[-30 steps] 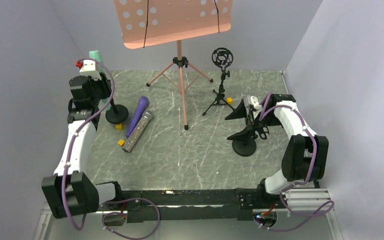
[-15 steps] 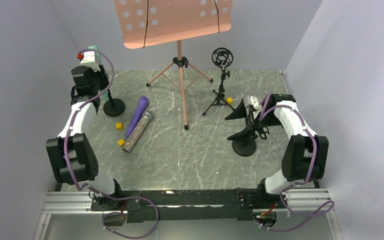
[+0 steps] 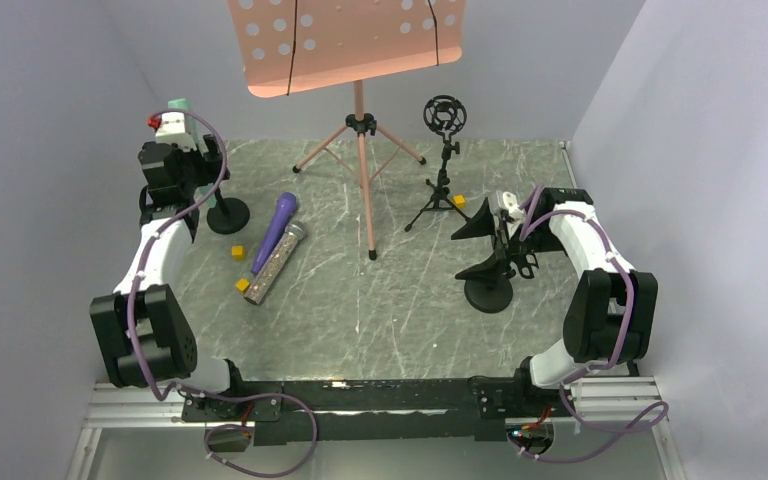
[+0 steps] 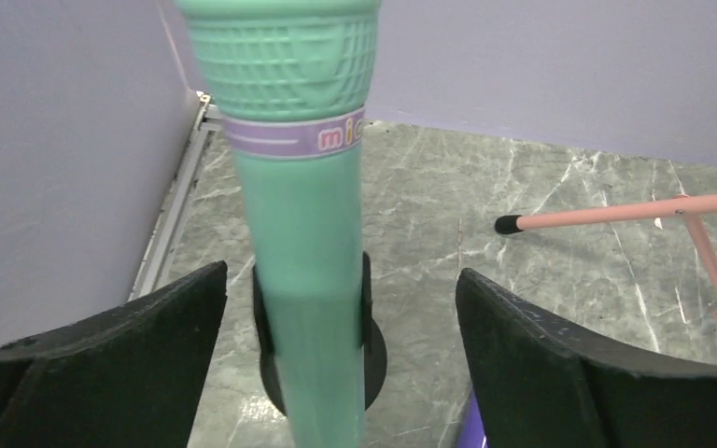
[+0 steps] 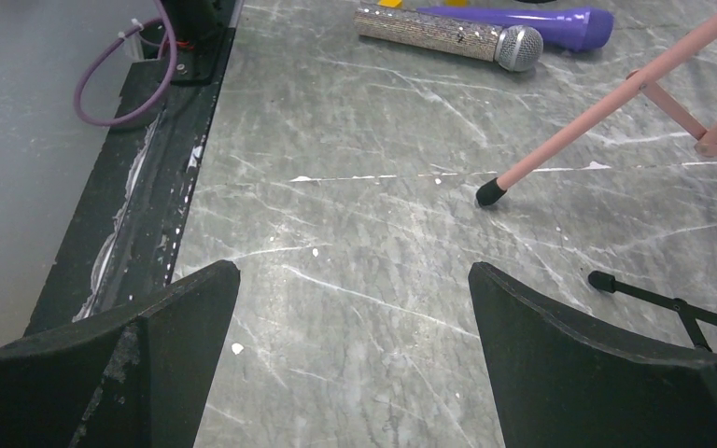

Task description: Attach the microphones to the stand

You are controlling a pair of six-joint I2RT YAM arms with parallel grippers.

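Mint green microphone (image 4: 299,233) sits upright in the black clip (image 4: 366,308) of the left stand (image 3: 228,215), with the left gripper (image 4: 341,280) spread wide on either side, clear of it. Seating this one looks done. Next, I judge, that arm must back off without nudging it, then fetch the purple microphone (image 3: 278,226) or the silver microphone (image 3: 275,262) lying mid-table, while the right gripper (image 5: 355,280) hangs open and empty.

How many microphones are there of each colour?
green microphone: 1
purple microphone: 1
silver glittery microphone: 1
Total: 3
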